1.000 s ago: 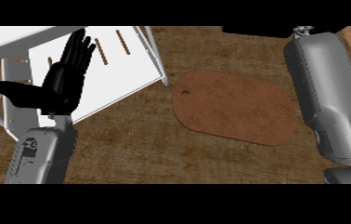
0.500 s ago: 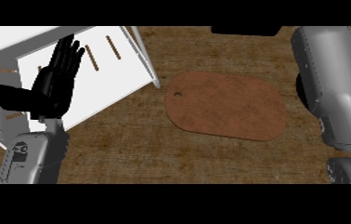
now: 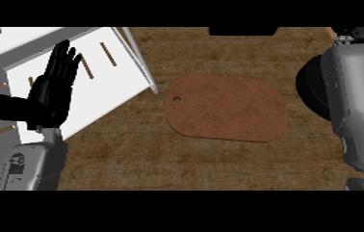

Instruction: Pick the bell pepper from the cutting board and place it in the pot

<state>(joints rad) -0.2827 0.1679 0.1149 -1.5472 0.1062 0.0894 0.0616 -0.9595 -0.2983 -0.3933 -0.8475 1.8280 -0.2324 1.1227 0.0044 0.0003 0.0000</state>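
**Bare board, pepper out of sight**

Left hand [image 3: 48, 97] upright at the left edge, over a white panel [image 3: 107, 89], fingers straight and slightly spread, holding nothing. Brown cutting board [image 3: 227, 108] flat on the wooden bench [image 3: 177, 159], mid-view, nothing on top. Bell pepper not to be made out anywhere. Right forearm [image 3: 348, 96] along the right edge, covering part of a dark round shape [image 3: 311, 89]. Right hand [image 3: 348, 32] barely visible at the top right corner; open or closed, impossible to tell.

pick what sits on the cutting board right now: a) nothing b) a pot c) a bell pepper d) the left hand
a, the cutting board shows a bare brown top, with only its small hole near the left end.
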